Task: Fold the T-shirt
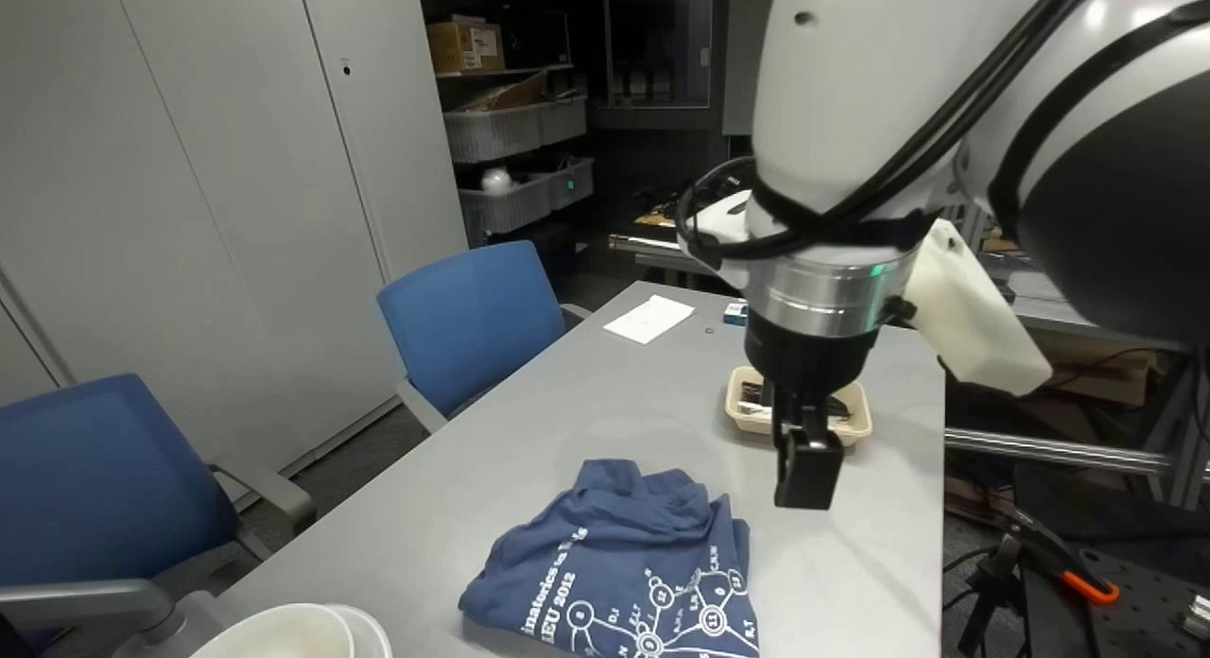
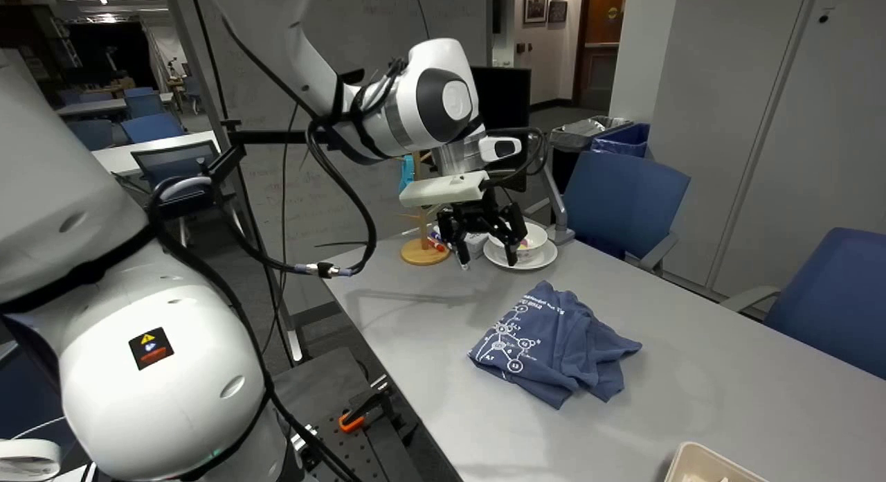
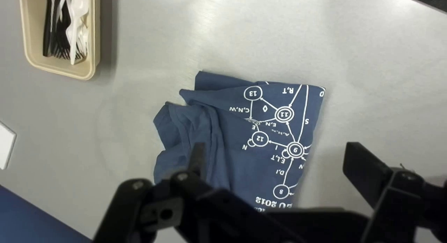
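Observation:
The T-shirt (image 1: 629,568) is dark blue with white lettering and a circle-and-arrow print. It lies bunched and partly folded on the grey table, and also shows in an exterior view (image 2: 557,347). In the wrist view the T-shirt (image 3: 241,145) has its printed part flat and loose wrinkled folds at the left. My gripper (image 3: 276,150) is open and empty, with its fingers wide apart above the cloth. The lower part of the shirt is hidden behind the gripper there. In an exterior view the gripper (image 2: 489,260) hangs above the table, apart from the shirt.
A beige tray (image 3: 92,61) with black and white plastic cutlery stands on the table. A white bowl (image 2: 531,241) on a plate, a wooden stand (image 2: 424,253) and markers are at one table end. White paper (image 1: 649,320) lies farther off. Blue chairs (image 1: 473,308) line one side.

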{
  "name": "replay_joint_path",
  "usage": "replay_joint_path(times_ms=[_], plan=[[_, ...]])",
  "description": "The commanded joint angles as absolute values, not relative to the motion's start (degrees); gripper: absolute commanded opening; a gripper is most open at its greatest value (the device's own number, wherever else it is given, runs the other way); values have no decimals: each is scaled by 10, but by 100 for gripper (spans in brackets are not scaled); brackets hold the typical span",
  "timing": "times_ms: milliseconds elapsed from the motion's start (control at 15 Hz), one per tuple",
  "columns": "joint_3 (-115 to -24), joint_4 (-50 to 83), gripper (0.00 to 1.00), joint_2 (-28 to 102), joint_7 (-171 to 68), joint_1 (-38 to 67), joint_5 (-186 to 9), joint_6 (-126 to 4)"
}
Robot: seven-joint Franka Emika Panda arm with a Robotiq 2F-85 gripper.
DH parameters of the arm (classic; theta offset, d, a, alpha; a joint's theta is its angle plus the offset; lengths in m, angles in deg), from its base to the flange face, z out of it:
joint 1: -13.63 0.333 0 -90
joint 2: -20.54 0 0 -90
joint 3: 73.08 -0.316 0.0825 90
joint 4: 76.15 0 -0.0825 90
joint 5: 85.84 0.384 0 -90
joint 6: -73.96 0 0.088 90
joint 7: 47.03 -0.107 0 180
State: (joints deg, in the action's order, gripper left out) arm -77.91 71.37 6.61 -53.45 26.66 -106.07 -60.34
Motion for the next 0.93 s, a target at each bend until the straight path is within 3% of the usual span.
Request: replay_joint_path(times_ms=[0, 267, 333, 867], plan=[[-791, 765, 100, -35, -478, 256, -1022, -594], [-774, 813, 100, -130, -430, 262, -988, -599], [-796, 772, 100, -59, -463, 249, -1006, -603], [-790, 804, 100, -112, -446, 251, -996, -603]])
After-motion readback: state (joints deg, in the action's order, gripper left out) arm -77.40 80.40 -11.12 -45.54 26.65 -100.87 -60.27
